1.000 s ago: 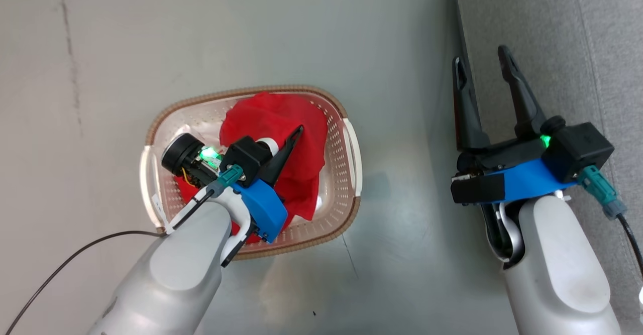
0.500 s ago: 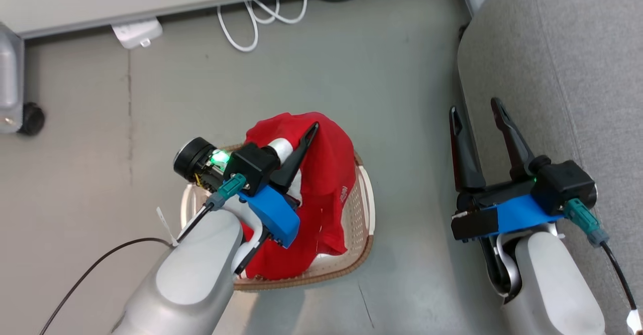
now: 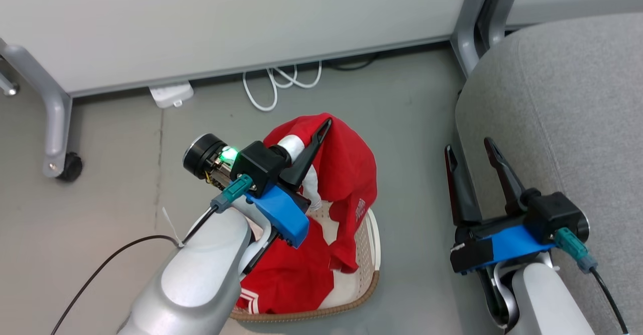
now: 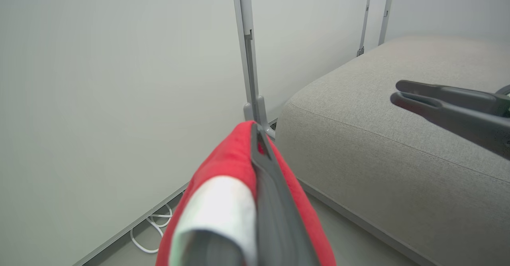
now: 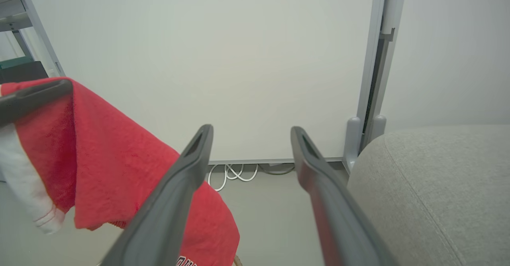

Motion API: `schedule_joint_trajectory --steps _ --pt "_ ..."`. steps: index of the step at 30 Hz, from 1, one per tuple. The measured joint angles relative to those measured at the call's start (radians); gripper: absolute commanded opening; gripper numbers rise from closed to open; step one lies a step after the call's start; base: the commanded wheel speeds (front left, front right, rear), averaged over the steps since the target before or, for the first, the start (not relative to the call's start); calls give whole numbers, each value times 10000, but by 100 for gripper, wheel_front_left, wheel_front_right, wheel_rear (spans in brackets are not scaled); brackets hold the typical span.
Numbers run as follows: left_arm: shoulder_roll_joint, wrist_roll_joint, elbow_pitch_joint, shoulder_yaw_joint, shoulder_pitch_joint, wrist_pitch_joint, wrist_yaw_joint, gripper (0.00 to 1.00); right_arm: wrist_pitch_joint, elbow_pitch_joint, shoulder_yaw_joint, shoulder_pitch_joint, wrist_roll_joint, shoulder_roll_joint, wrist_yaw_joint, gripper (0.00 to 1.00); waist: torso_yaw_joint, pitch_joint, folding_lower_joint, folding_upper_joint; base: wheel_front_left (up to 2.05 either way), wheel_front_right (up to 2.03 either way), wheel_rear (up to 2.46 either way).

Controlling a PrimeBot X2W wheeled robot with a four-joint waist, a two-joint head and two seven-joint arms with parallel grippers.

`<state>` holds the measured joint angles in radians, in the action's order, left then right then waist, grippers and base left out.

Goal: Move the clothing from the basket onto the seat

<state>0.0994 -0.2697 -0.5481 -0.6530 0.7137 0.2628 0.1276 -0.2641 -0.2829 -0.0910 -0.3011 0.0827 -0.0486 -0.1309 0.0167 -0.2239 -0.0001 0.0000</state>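
Left gripper (image 3: 325, 124) is clamping shut on red-and-white garment (image 3: 351, 169), hem hanging low over basket (image 3: 374, 247); prob needs lifting higher b4 swinging over edge of seat (image 3: 577, 99).

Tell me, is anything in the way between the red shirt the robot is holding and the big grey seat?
Yes, its other hand. The open right gripper hangs beside the seat, right between its near edge and the red shirt pinched in the left gripper. Otherwise only floor lies between.
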Motion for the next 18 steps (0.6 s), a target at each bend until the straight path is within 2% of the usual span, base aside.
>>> schedule_joint_trajectory --steps 12,18 --pt "17 -211 182 -244 -149 0 0 0 0 -196 -134 787 0 -2 -2 100 -149 1348 0 0 0 0 0" --pt "27 -288 167 -332 -198 0 0 0 0 -201 -242 1010 0 -2 -2 100 -210 1674 0 0 0 0 0"
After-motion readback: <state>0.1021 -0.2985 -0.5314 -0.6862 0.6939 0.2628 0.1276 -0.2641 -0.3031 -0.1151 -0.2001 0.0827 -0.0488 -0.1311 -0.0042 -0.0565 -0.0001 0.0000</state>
